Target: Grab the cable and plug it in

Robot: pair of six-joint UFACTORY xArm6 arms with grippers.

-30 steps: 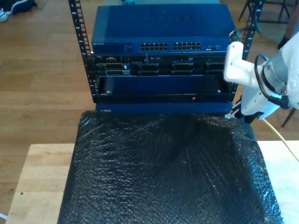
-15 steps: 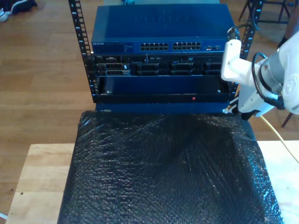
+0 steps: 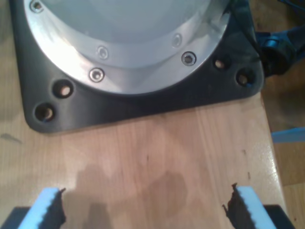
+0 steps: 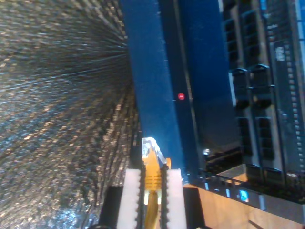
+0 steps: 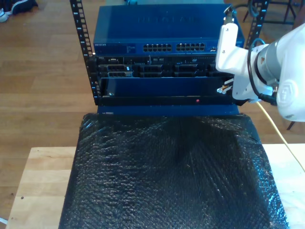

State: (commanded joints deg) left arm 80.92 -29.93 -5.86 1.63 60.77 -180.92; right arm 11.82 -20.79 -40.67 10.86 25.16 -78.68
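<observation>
My second gripper is clamped on the cable, white pads squeezing the yellow boot, the clear plug poking out past the fingertips. The plug hangs in front of the blue rack, close to a blue panel with a small red light. In the exterior view that arm sits at the right, with the cable trailing down behind it past the black bubble wrap. My first gripper hangs spread wide, holding nothing, over bare wood by a black base plate.
</observation>
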